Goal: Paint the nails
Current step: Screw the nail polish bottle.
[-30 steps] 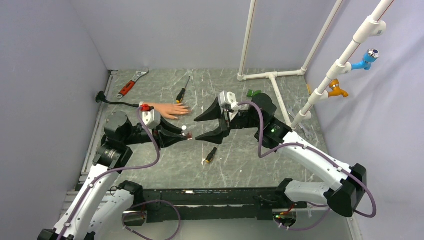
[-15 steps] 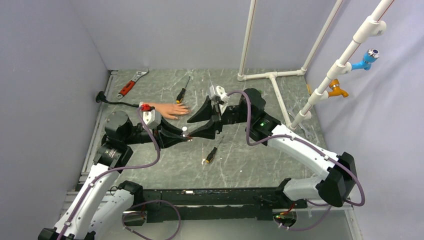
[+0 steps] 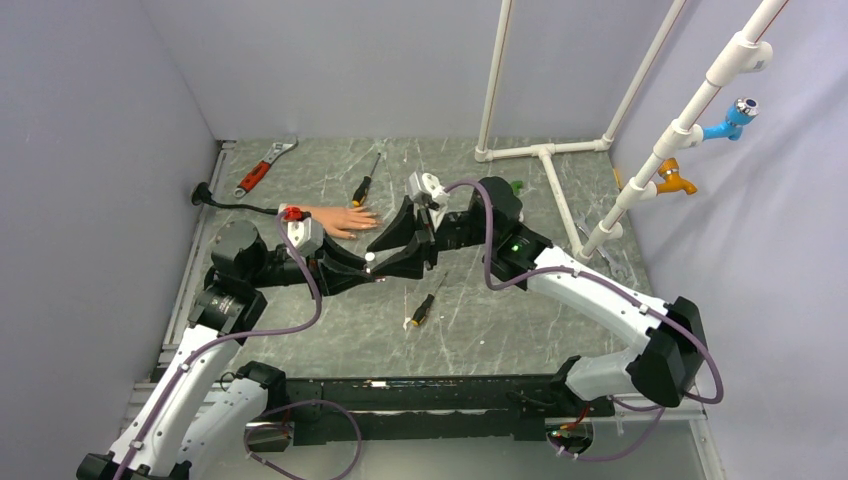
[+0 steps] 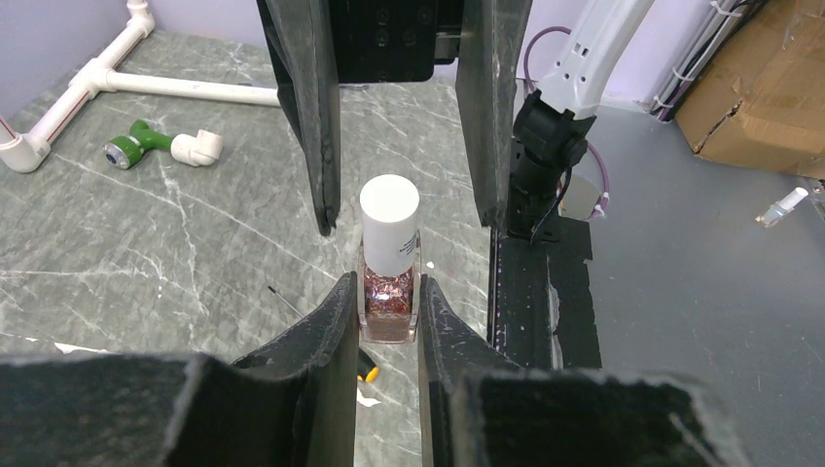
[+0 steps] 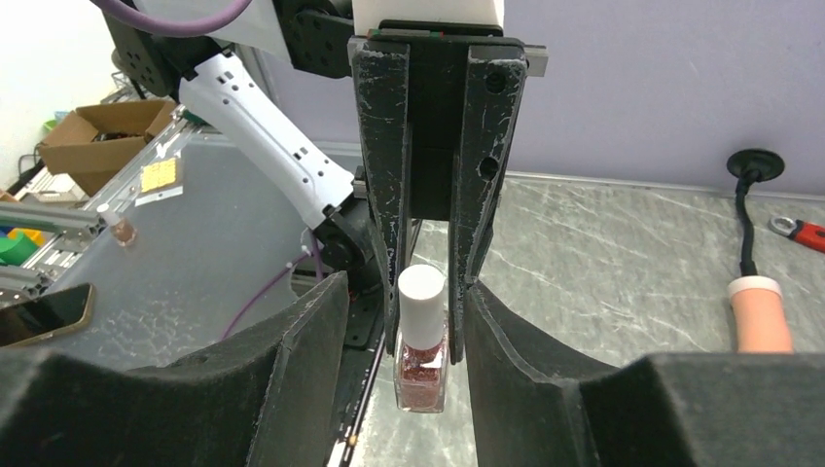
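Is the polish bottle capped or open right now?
Capped. The white cap sits on the polish bottle gripped by the left claw; the right claw straddles the cap, not clamped.

The nails [image 3: 371,222] sit at the fingertips of a flesh-coloured rubber mannequin hand [image 3: 340,220]. The hand lies flat on the grey marbled surface [image 3: 480,320], toward its far left part, with its fingers spread slightly and pointing right. Its wrist ends in a plain stump [image 5: 755,288]. The nails themselves are too small to show any colour or coat of polish.
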